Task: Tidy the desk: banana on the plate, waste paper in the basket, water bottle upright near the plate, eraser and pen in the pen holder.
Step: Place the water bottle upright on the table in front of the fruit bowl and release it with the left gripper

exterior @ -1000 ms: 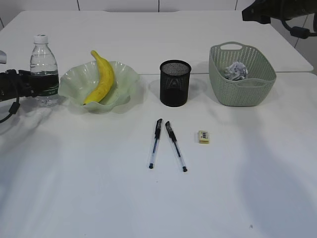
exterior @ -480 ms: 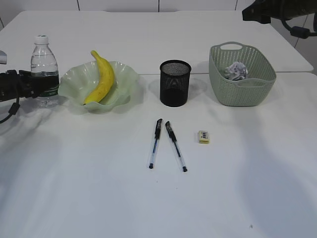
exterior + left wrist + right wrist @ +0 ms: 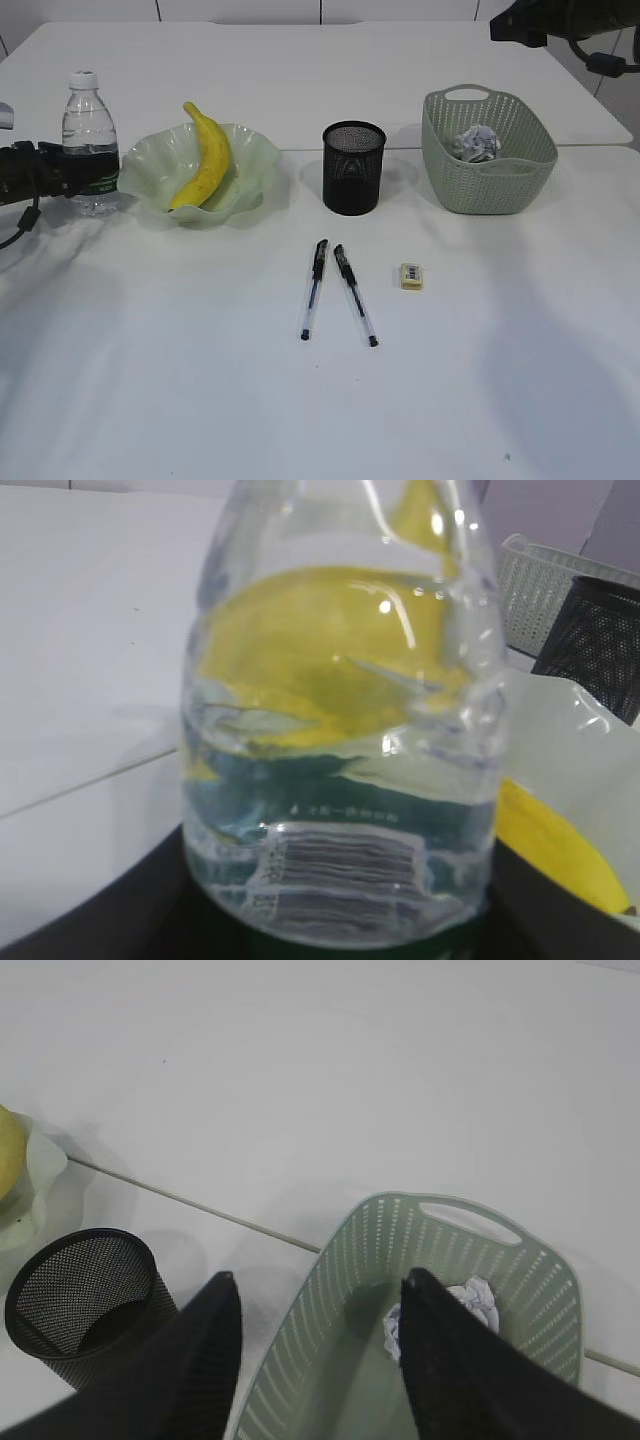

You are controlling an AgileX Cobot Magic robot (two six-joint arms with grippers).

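On white desk (image 3: pixel 200 380): ruffled glassy plate (image 3: pixel 255 160), curved banana (image 3: pixel 206 160), mesh pen holder (image 3: pixel 353 170).

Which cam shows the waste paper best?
Exterior view: the waste paper sits in the basket, fully visible. Right wrist view catches it partly behind a finger. Left wrist view doesn't show it.

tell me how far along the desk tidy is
Done: banana lies in the plate, waste paper is in the basket, water bottle stands upright beside the plate. In hand: the left gripper is at the bottle. Left: two pens and eraser lie outside the pen holder.
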